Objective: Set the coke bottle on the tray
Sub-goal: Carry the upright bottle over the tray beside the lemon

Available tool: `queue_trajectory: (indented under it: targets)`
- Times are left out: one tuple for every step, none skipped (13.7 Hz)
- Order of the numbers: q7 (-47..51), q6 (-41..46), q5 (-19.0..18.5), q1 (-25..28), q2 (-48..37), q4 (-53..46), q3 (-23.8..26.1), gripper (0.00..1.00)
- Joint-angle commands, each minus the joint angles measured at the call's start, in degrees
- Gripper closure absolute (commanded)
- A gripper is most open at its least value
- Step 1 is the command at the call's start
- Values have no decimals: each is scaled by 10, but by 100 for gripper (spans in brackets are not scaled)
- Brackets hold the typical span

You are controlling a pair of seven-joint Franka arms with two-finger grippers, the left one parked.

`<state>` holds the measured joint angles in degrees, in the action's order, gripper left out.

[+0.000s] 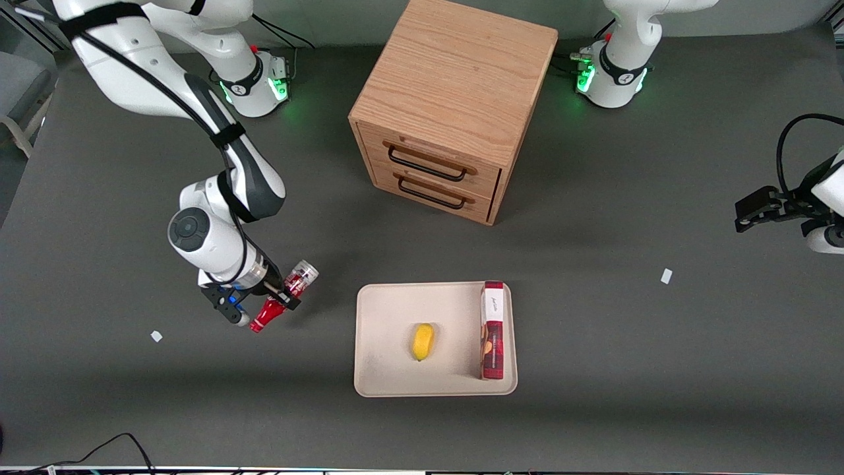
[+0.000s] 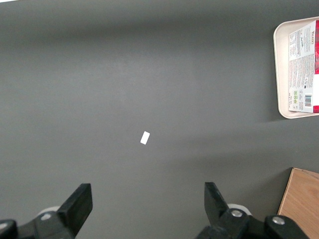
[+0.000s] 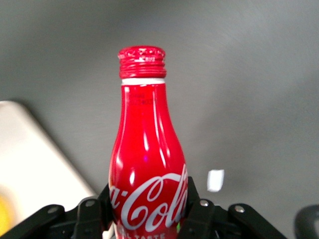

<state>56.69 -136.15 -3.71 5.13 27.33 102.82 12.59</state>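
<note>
Item in hand: we have the coke bottle (image 1: 283, 297) gripped at mid-body by the gripper (image 1: 275, 301), jaws closed on either side of the white script, cap end pointing toward the front camera and silvery base away from it. It appears lifted off the table (image 1: 99, 396), though from the front view we cannot be sure how high. Step: carry phase, pickup done, placement not yet done. Destination: the tray (image 1: 386, 376), near the bottle but apart from it, toward the parked arm's end. Contents: a yellow fruit (image 1: 422, 341) mid-tray and a red-and-white box (image 1: 492, 330) along the edge nearest the parked arm. Open room: the bare strip by the rim nearest the bottle. Next move, we judge, calls for a short sideways carry clearing the low rim and setting down short of the fruit.
</note>
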Motion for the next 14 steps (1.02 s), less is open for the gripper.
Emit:
queue_trajectory:
  targets:
    - [-10,143,-57,17,48,-185,34,100]
    - [-10,192,-82,19,81,-255,56,100]
    - [-11,230,-104,21,110,-318,76,100]
    - [-34,250,-128,31,135,-366,93,100]
    - [-80,251,-143,38,154,-389,102,100]
    - [-127,245,-145,48,174,-403,105,100]
    - [-175,244,-145,59,198,-423,105,100]
    - [-226,244,-144,69,231,-452,106,100]
    - [-257,241,-144,74,255,-471,110,100]
    - [-266,226,-145,80,276,-478,113,100]
    - [-266,213,-145,85,291,-478,113,100]
    - [-265,205,-145,90,305,-478,113,100]
    - [-263,201,-145,95,315,-478,112,100]
    - [-258,201,-145,97,322,-477,110,100]
